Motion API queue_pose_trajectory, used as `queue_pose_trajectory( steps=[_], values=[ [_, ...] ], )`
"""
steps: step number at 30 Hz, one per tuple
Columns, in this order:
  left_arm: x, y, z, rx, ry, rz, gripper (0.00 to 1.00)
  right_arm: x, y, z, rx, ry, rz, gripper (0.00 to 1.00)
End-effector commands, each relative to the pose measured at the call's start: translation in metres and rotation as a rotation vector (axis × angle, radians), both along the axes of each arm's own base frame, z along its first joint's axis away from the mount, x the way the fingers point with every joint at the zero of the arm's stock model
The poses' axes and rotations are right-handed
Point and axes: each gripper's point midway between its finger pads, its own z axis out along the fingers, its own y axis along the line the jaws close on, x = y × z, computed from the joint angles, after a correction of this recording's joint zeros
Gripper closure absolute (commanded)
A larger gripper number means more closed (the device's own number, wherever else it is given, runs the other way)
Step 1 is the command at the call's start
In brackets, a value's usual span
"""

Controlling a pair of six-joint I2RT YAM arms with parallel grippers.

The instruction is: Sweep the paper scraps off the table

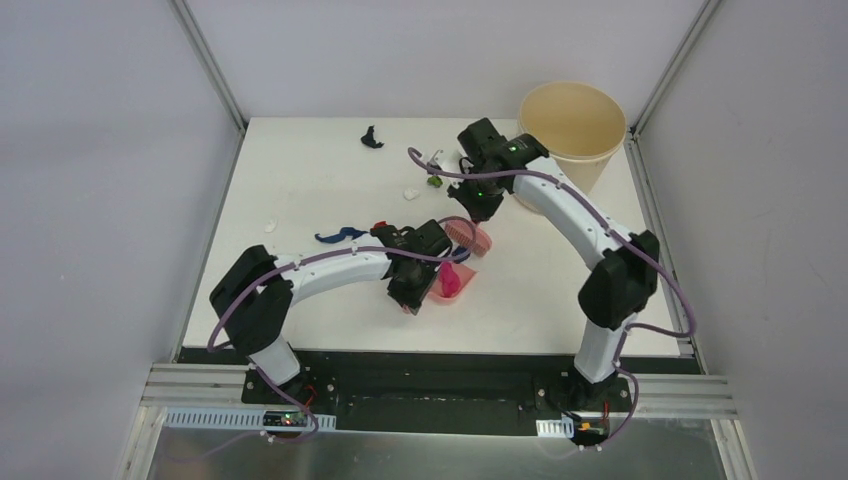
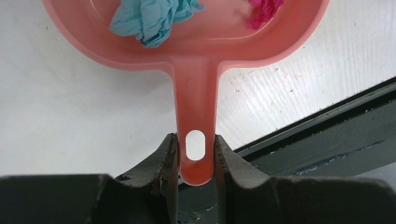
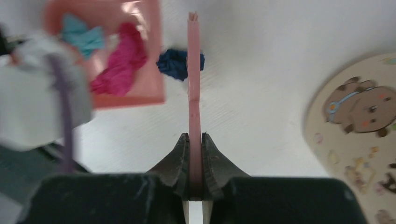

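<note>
My left gripper [image 2: 196, 154] is shut on the handle of the pink dustpan [image 2: 196, 70], which lies on the white table [image 1: 300, 180]. A teal scrap [image 2: 149, 18] and a bright pink scrap [image 2: 264, 9] lie in the pan. My right gripper [image 3: 194, 154] is shut on the pink brush [image 3: 194, 70], whose tip is beside a dark blue scrap [image 3: 173, 64] just outside the pan's edge [image 3: 152, 93]. In the top view, the brush [image 1: 468, 236] is next to the dustpan [image 1: 452, 283]. Loose scraps lie behind: black [image 1: 371, 138], green [image 1: 435, 181], white [image 1: 411, 194], dark blue [image 1: 338, 235].
A beige round bucket [image 1: 571, 125] stands at the table's back right corner; it also shows in the right wrist view [image 3: 355, 140]. Another white bit [image 1: 270, 226] lies near the left edge. The black front edge [image 2: 327, 121] runs close to the dustpan handle.
</note>
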Motion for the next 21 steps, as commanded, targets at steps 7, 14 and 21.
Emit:
queue_pose_trajectory(
  steps=[7, 14, 21],
  values=[
    [0.021, -0.030, 0.000, -0.061, -0.035, -0.088, 1.00, -0.090, -0.007, 0.054, 0.226, 0.145, -0.067, 1.00],
    [0.029, -0.042, 0.012, -0.223, -0.168, -0.124, 1.00, -0.084, -0.026, 0.099, 0.264, 0.012, -0.106, 1.00],
    [0.030, -0.052, 0.015, -0.290, -0.202, -0.151, 1.00, -0.060, -0.072, 0.136, 0.310, -0.141, -0.228, 1.00]
  ],
)
